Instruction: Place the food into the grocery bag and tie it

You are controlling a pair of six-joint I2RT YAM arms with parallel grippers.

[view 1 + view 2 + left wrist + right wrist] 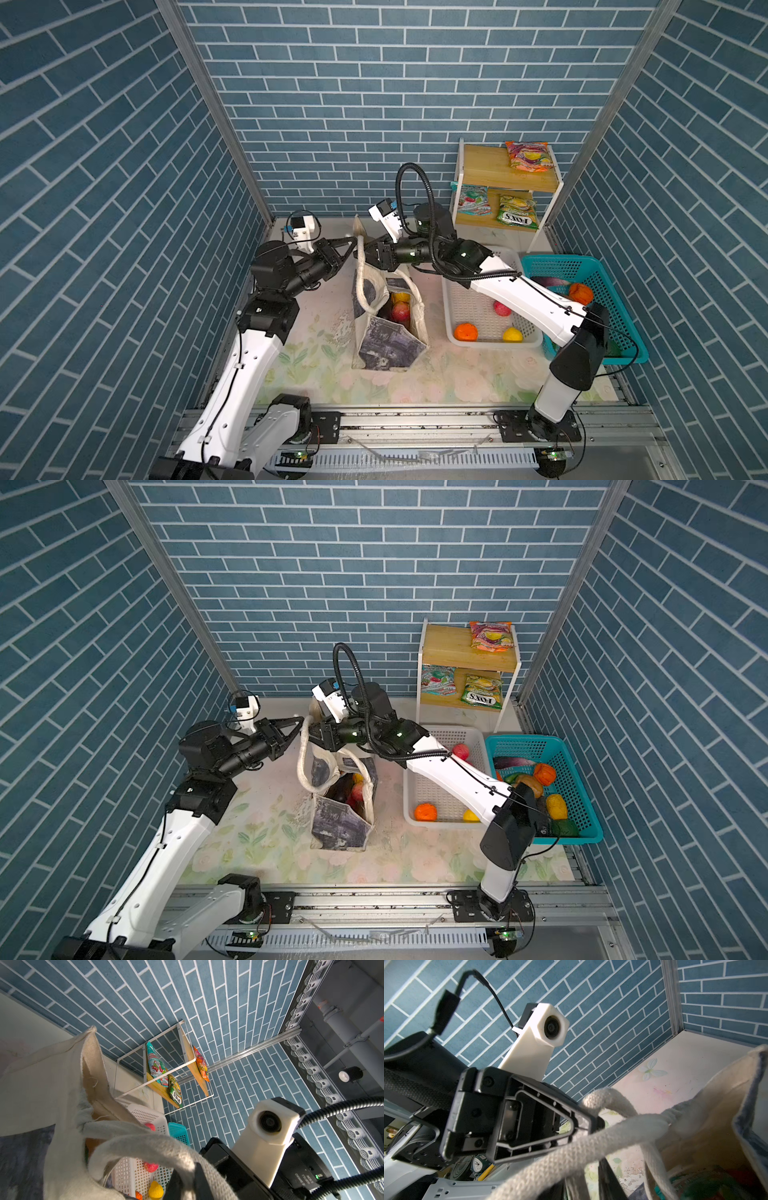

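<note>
The grocery bag (pixel 390 340) stands mid-bench (pixel 316 332) with fruit (pixel 400 311) inside. At its 11 o'clock the left pincer (pixel 354 241) is clamped on a strap handle (pixel 360 282). The right pincer (pixel 365 251) is just beside it at 12 o'clock; I cannot tell its grip

Robot lab test cell, dressed up as a small grocery corner.
Blue brick-print wall panels (pixel 332 104) hang on bare aluminium extrusion posts (pixel 215 108). Two white-and-black robot arms (pixel 245 374) are bolted to an aluminium front rail (pixel 415 424) above a white slotted cable tray (pixel 415 459). Props: floral printed table cover (pixel 332 374), white-framed wooden shelf (pixel 482 166) with glossy snack packets (pixel 530 156). Grey pipework (pixel 340 1022) shows past the panels in the left wrist view.
</note>
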